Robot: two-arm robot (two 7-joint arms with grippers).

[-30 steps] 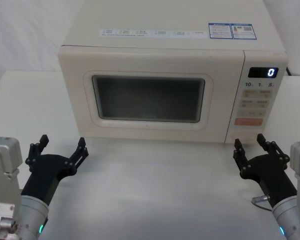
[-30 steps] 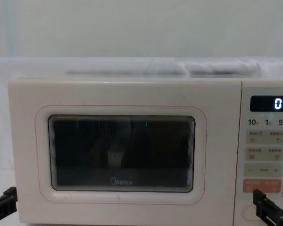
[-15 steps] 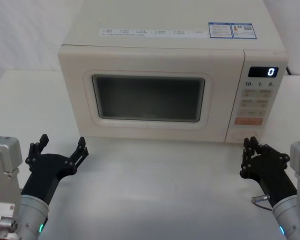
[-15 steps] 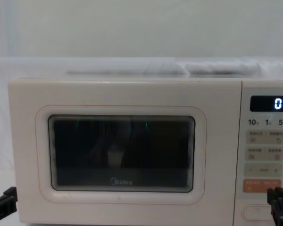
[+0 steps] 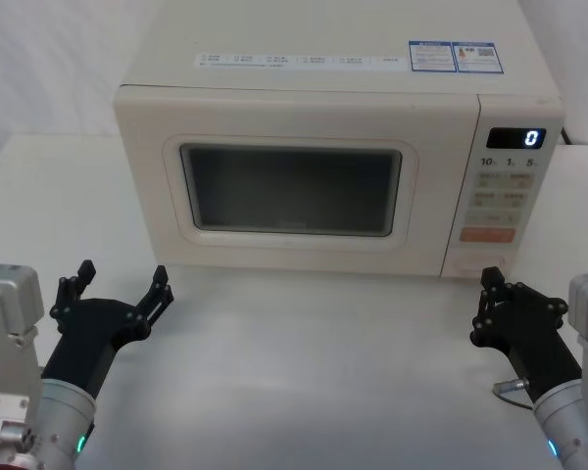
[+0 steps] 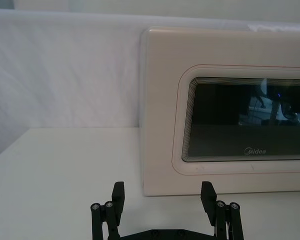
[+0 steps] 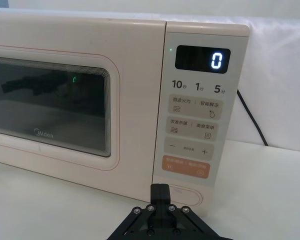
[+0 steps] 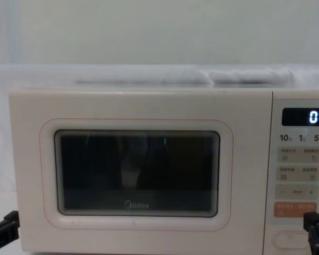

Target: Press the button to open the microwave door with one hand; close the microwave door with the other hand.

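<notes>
Microwave door (image 5: 290,191) sits flush w/ the cream body, dark window facing me, grey Midea logo low centre on the glass. Microwave stands at the far middle of the white desk (image 5: 304,372).

Control panel is on the microwave's right side: display reads 0, orange key below the pads, & the button (image 7: 186,193), wide cream oval, lowest on the panel, near the bottom right corner.

My right claw (image 5: 490,294) is on the right, near side, just in front of that bottom right corner. Fingers are clenched together into one black tip; in the right wrist view the tip (image 7: 159,191) points at the button's left end, close in front of it. Can't tell if it touches.

My left claw (image 5: 118,289) hovers low over the desk on the left, near side, apart from the microwave's front left corner. Released, fingers (image 6: 119,196) spread wide, nothing between them.
</notes>
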